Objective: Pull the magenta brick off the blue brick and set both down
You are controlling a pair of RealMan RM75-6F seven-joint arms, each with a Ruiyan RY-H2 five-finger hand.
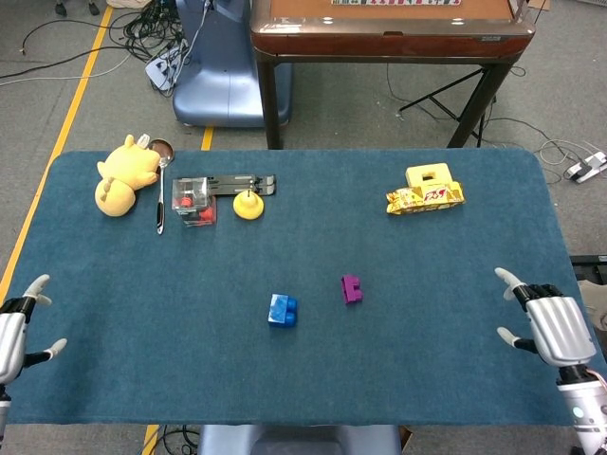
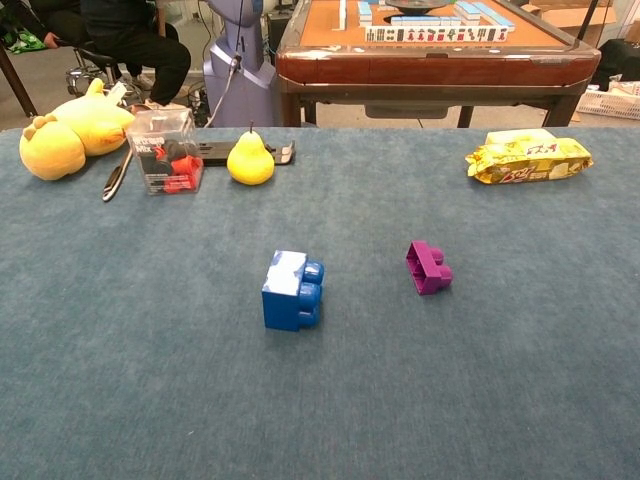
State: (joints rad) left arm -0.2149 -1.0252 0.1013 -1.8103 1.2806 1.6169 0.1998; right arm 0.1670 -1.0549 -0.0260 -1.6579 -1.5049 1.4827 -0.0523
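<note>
Magenta brick (image 1: 352, 288) and blue brick (image 1: 282, 310) lie apart near mid-worktop (image 1: 427, 265), magenta to the right, not touching. Left hand (image 1: 9, 332) at the left edge, near corner, fingers spread, holding nothing. Right hand (image 1: 555, 327) at the right edge, likewise released. Yellow pear (image 2: 250, 158) and snack packet (image 2: 528, 156) sit toward the far edge.

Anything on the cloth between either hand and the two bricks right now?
Nothing visible. The blue brick and magenta brick lie apart mid-table, with only bare cloth out to the left hand and right hand at the table's side edges. The other items sit along the far side.
</note>
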